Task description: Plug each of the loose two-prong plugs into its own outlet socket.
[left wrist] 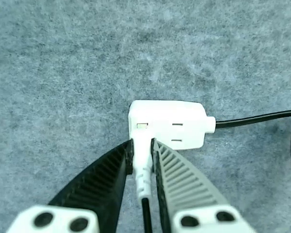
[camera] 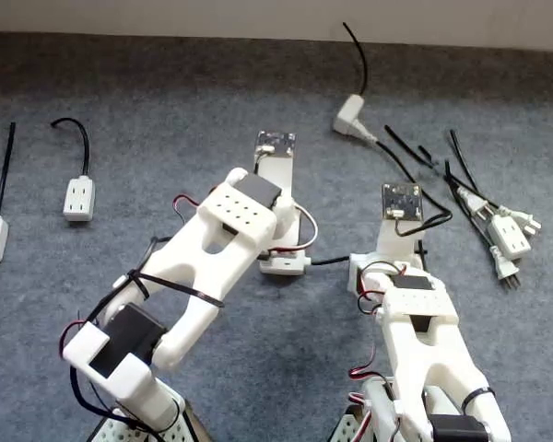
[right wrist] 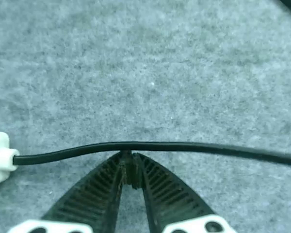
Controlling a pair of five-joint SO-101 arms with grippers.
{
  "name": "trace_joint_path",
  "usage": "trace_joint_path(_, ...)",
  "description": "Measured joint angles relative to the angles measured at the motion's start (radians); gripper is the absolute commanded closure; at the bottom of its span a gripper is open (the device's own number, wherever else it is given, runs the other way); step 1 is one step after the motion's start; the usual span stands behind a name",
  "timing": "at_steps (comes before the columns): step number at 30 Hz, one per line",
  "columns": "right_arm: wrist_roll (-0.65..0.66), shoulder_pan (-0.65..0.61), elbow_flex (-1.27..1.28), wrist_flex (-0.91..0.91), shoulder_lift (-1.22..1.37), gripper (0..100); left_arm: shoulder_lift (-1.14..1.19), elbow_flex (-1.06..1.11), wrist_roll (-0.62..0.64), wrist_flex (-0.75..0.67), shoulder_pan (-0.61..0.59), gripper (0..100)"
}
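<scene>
White two-prong plug (left wrist: pixel 141 167) is pinched tight between the left gripper's (left wrist: pixel 141 145) fingers, its nose right against the white plastic outlet block (left wrist: pixel 174 119) on the grey carpeted tabletop (left wrist: pixel 63 73). Right gripper's (right wrist: pixel 131 159) fingers are pressed together, tips touching the block's thin black cord (right wrist: pixel 194 145).

Scanning for print now, and there is nothing I can read. The socket block (left wrist: pixel 167 124) shows a plain white face, the white plug (left wrist: pixel 141 172) pinched in my left pincer (left wrist: pixel 142 145) carries no legible marking.
</scene>
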Motion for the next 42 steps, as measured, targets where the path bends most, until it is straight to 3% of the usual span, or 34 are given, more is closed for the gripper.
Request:
trace_joint_path(12, 0.000, 0.000, 0.000, 0.000, 0.000, 99.1, 0.006, 0.002, -0.002, 0.002, 0.000, 99)
trace_joint_path(19, 0.000, 0.000, 0.005, 0.000, 0.000, 99.1, 0.155, -0.087, -0.002, 0.014, -0.006, 99)
trace_joint_path(25, -0.008, 0.023, 0.008, 0.000, 0.000, 99.0, 0.368, -0.287, -0.002, 0.127, -0.054, 99)
trace_joint_path(30, -0.107, 0.098, 0.008, 0.000, -0.002, 98.9, 0.500, -0.442, -0.002, 0.236, -0.057, 98)
trace_joint_path(35, -0.118, 0.103, 0.008, 0.000, -0.002, 98.9, 0.562, -0.525, -0.002, 0.302, -0.058, 87)
trace_joint_path(42, -0.124, 0.103, 0.008, 0.000, -0.002, 98.8, 0.574, -0.557, -0.002, 0.333, -0.069, 86)
